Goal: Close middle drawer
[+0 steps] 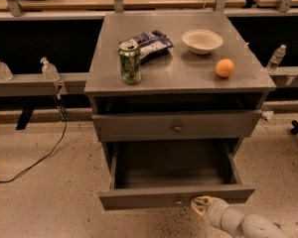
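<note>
Camera view had the gripper [202, 205] — its opening impossible to tell — just beside the middle drawer [139, 198], whose front lay at 12 o'clock.

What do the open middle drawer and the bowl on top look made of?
The middle drawer looks like painted metal or laminate: matte grey, no grain. The bowl may be paper or ceramic: off-white, dull. The gripper, pale and plastic-looking, sits at the drawer's front panel, right of its knob.
</note>
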Action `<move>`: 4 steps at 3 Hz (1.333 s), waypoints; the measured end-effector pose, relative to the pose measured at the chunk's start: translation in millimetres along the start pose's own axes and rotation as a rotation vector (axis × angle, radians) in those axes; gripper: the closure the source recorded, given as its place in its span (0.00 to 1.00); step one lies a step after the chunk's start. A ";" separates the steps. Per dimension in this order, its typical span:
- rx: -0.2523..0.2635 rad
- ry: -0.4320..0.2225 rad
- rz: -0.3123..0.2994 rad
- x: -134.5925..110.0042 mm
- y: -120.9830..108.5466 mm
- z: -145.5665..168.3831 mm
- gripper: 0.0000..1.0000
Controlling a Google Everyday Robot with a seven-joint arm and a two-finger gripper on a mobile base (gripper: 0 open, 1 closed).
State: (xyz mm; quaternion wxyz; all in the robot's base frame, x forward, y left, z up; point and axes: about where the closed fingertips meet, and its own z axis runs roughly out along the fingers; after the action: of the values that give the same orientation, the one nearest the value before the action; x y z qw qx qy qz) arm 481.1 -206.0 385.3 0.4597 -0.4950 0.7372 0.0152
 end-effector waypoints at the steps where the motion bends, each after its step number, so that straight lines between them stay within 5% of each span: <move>1: 0.008 0.004 0.007 2.0 -2.3 1.7 1.00; 3: 0.040 0.015 0.034 12.3 -20.1 16.9 1.00; 4: 0.063 0.013 0.035 9.6 -47.1 30.5 1.00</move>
State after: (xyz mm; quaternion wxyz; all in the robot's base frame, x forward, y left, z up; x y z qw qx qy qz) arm 535.5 -222.4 381.4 0.4698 -0.4672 0.7490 -0.0031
